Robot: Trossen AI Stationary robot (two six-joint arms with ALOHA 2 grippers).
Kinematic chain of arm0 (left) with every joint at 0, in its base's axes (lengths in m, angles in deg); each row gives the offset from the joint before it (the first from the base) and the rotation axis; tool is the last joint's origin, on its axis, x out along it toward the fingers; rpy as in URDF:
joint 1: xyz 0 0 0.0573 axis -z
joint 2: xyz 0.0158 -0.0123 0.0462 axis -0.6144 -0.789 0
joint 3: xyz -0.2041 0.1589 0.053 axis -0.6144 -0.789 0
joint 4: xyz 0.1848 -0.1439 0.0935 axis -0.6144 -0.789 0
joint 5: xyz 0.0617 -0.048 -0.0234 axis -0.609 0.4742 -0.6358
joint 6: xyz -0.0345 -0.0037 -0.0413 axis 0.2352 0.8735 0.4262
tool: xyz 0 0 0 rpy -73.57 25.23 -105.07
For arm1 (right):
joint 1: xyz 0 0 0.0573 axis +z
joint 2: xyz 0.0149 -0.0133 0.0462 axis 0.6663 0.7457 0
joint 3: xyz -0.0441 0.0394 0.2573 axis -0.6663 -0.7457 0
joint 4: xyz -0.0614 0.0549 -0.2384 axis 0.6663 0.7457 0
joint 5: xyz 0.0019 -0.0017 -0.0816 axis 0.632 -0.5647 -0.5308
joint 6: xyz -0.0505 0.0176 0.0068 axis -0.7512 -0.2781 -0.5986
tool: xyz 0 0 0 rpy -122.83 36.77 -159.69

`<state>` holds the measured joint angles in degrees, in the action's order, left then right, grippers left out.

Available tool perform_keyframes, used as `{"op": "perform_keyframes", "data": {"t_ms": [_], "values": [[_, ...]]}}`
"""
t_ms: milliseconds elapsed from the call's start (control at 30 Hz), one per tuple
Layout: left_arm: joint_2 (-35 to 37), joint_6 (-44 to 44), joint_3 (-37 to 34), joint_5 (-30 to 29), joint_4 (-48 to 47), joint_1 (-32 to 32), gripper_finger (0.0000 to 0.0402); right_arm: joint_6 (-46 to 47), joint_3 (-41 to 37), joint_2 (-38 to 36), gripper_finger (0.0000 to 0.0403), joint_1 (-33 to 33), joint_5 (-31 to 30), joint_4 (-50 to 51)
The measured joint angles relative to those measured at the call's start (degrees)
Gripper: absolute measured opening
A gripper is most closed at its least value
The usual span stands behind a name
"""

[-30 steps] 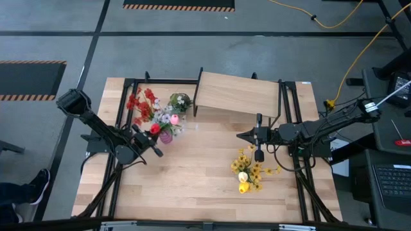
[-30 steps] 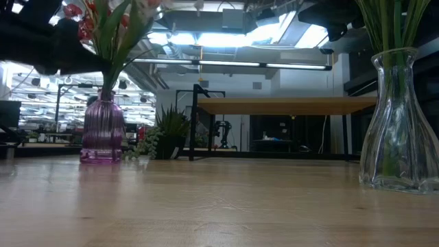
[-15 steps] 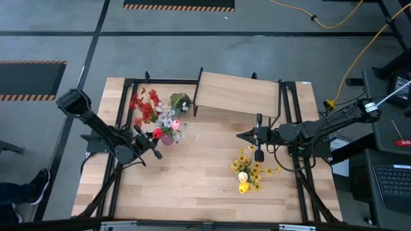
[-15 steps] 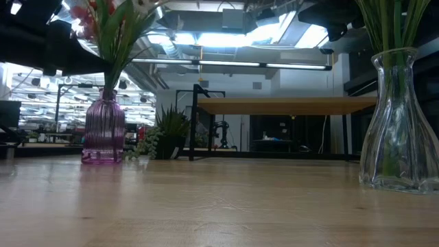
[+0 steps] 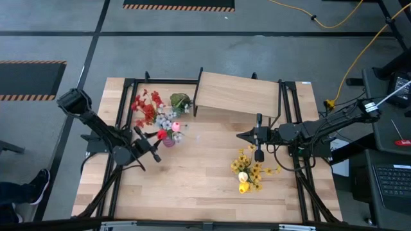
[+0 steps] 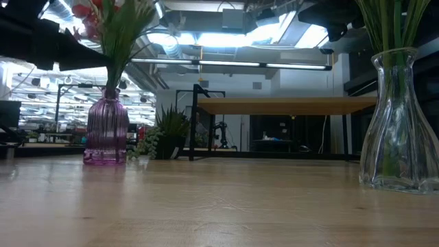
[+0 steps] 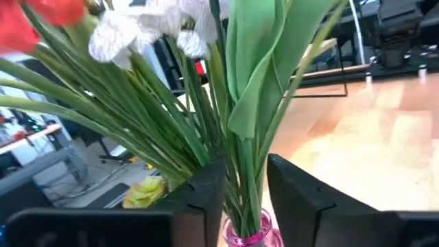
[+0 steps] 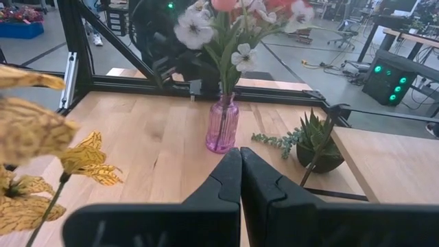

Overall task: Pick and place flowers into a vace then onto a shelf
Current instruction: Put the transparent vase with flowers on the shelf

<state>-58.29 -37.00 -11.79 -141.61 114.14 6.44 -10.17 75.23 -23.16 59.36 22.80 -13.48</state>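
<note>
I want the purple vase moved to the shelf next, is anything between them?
Yes. A small potted plant stands between the purple vase and the shelf's near corner. The left tool straddles the stems; the right tool waits mid-table.

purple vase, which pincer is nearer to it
Left. The left pincer is right at the purple vase, its fingers either side of the stems above the neck. The right pincer sits well off toward the table's right, beside the yellow flowers.

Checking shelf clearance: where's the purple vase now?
High view: the purple vase stands on the table's left half, just ahead of the left gripper, beside the small potted plant.
</note>
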Motion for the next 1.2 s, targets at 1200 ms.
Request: {"op": "perform_keyframes", "data": {"t_ms": [1200], "values": [[0.02, 13.52, 3.24, 18.31, -2.77, 9.89, 0.0089, 1.24, 0.0, -0.19, 0.0, 0.01, 0.0, -2.25]]}}
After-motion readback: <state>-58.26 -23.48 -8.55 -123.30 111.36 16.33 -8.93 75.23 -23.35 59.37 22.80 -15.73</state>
